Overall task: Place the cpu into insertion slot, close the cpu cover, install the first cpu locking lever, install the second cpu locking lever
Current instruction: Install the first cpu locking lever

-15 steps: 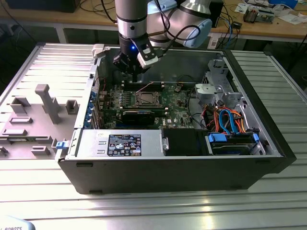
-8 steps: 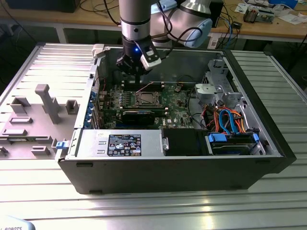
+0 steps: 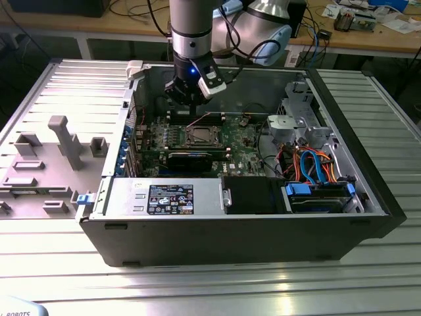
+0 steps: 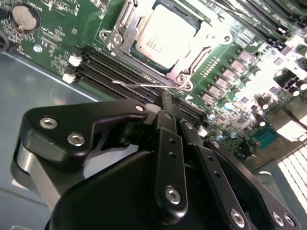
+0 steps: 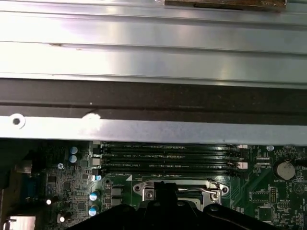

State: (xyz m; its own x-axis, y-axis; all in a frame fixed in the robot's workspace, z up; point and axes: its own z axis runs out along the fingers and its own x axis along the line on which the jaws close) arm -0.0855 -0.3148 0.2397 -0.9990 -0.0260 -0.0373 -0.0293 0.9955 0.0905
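Observation:
The cpu (image 4: 165,33), a silver-grey square, lies in the insertion slot (image 3: 200,136) on the green board. The cpu cover (image 4: 117,36) is down around it as a shiny frame, and its edge also shows in the first wrist view (image 5: 144,184). A thin silver locking lever (image 4: 136,85) stands raised over the memory slots; it slants up beside the socket in the exterior view (image 3: 199,119). My gripper (image 4: 169,101) is shut, its tips right at this lever's wire; contact is unclear. It hangs just behind the socket (image 3: 189,104).
Black memory slots (image 4: 115,67) run beside the socket. A long black expansion card (image 3: 191,158) lies in front of it. The power supply (image 3: 164,196), the drive bay with orange and blue cables (image 3: 316,164) and the case wall (image 5: 153,96) close in the board.

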